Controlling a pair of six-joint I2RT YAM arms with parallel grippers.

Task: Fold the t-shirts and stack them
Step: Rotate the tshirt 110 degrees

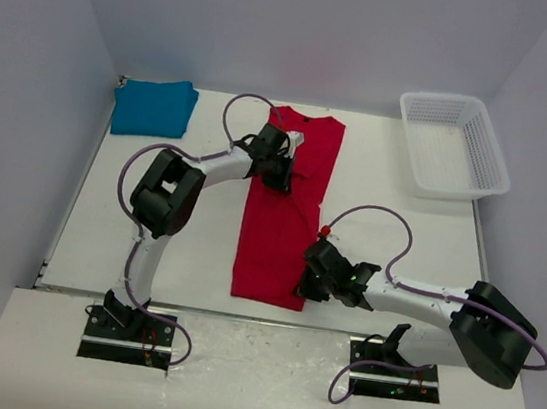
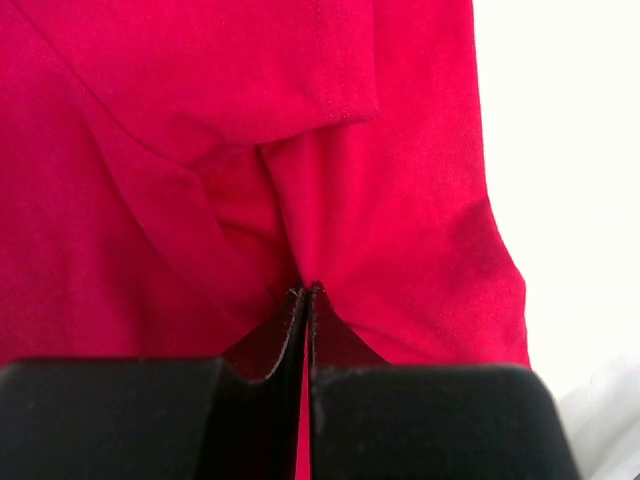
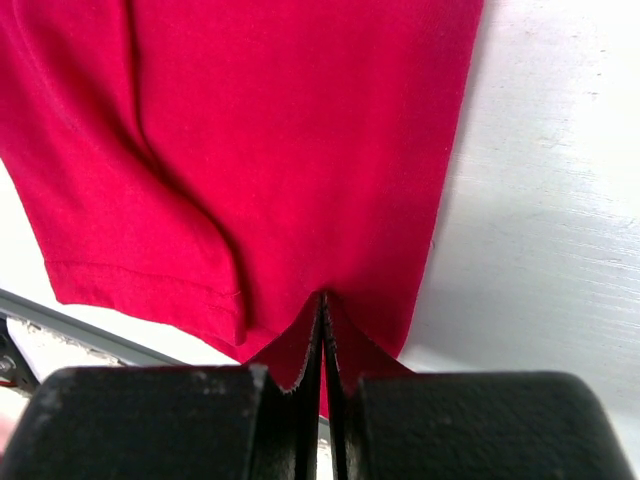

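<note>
Pale walls [image 1: 277, 23] close in a white desk [image 1: 398, 251], with the red t-shirt [image 1: 274, 235] lying down its middle as a long, narrow strip, neck at the far end. The teal t-shirt [image 1: 153, 106] sits already folded in the far left corner, well apart from it, and a white basket [image 1: 462, 189] stands at the far right. The left claw [image 1: 283, 179] is closed tight on a pinch of red cloth near the middle of the strip's width, towards the neck end; its wrist view shows the fabric puckering into creases at the tips. The right claw [image 1: 305, 285] is closed likewise on the strip's right edge, close to the near end, where the cloth gathers into a small tent between the jaws. This shirt looks light, thin and quite limp, so it will likely sag between the two held points and drag along the desk instead of keeping any shape. Its stacked layers may slide over one another, so a pinch probably needs to catch every layer at once. Edges and corners seem the best places to take hold, spread wide enough to keep the fold line straight. Nothing about it looks fragile, though a shallow pinch could slip off.
</note>
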